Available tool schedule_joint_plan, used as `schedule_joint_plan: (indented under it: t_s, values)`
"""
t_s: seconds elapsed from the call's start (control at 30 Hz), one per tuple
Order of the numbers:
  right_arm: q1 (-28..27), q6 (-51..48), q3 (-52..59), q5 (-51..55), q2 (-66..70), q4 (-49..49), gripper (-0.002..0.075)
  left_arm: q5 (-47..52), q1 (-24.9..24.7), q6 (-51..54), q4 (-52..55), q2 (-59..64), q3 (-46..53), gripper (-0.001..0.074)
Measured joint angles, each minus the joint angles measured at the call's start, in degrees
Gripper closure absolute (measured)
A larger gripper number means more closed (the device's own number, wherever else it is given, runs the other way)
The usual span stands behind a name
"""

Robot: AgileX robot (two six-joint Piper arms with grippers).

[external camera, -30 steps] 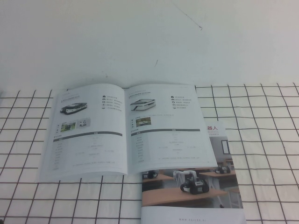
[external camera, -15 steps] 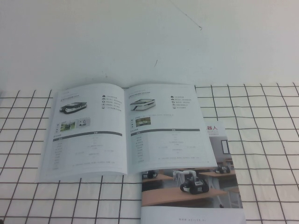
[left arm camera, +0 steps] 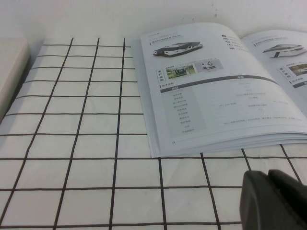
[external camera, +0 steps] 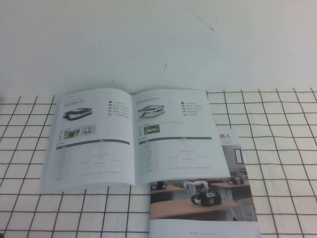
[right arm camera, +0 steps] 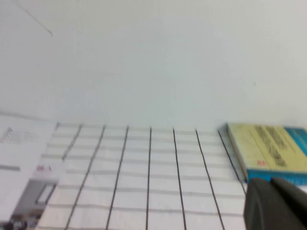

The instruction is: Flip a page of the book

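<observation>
The booklet [external camera: 133, 136] lies open and flat on the gridded tabletop [external camera: 277, 148], overlapping a brochure [external camera: 208, 203]; the left hand [left arm camera: 276, 201] hangs nearby, closed; the right hand [right arm camera: 277, 203], closed, hangs beside a yellow book [right arm camera: 268, 151].

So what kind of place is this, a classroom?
Probably a robot test table, not a classroom: a white cloth with black grid lines, an open white glossy booklet of robot vehicles, and dark claw tips, left and right, at its edges.

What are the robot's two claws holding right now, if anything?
Nothing. The left gripper sits on the near side of the open book, not touching it. The right gripper is shut and empty, off to the book's right.
</observation>
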Motion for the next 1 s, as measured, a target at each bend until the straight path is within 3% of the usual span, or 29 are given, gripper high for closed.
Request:
schedule_joint_plan:
  t_s: [0.3, 0.8, 1.0]
  values:
    - [-1.0, 1.4, 3.4, 12.1, -0.1, -1.0, 0.0724, 0.0, 0.0, 0.0, 0.0, 0.0, 0.0, 0.0738]
    - [-1.7, 4.1, 3.4, 12.7, -0.1, -1.0, 0.0725, 0.0, 0.0, 0.0, 0.0, 0.0, 0.0, 0.0738]
    - [-6.3, 6.4, 3.4, 13.2, -0.1, -0.8, 0.0725, 0.1, 0.0, 0.0, 0.0, 0.0, 0.0, 0.0738]
